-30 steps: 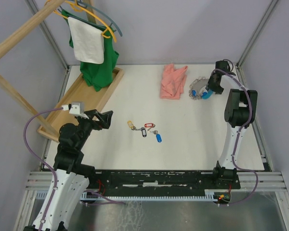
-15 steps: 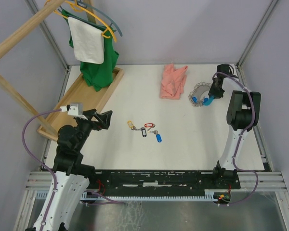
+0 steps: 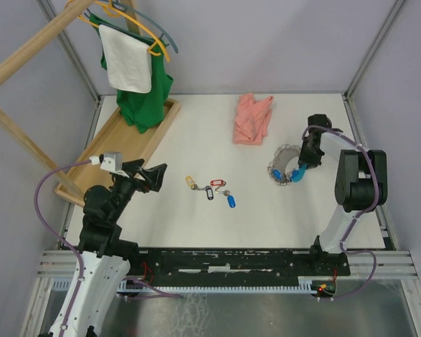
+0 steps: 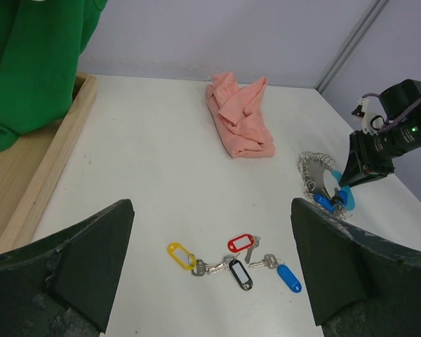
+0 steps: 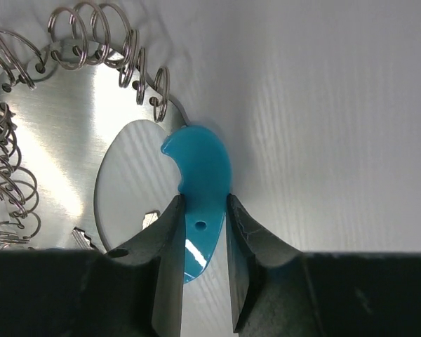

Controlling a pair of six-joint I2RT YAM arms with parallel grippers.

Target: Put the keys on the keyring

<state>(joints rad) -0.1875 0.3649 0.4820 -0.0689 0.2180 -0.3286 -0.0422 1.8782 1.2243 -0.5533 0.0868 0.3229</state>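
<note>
Keyring (image 3: 284,165) at 3 o'clock on table (image 3: 196,133), pinched by blue tag (image 5: 200,172) in right gripper (image 5: 203,232); might slip from narrow hold if dragged toward keys (image 3: 212,189) at 9 o'clock. Left gripper (image 3: 156,175) spread, empty.

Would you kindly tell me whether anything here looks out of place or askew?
Nothing looks damaged or spilled. The only untidy item is the pink cloth, crumpled at the far side of the table. The right gripper pinches the blue tag of the keyring.

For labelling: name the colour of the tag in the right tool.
Bright blue tag; right wrist view best.
</note>
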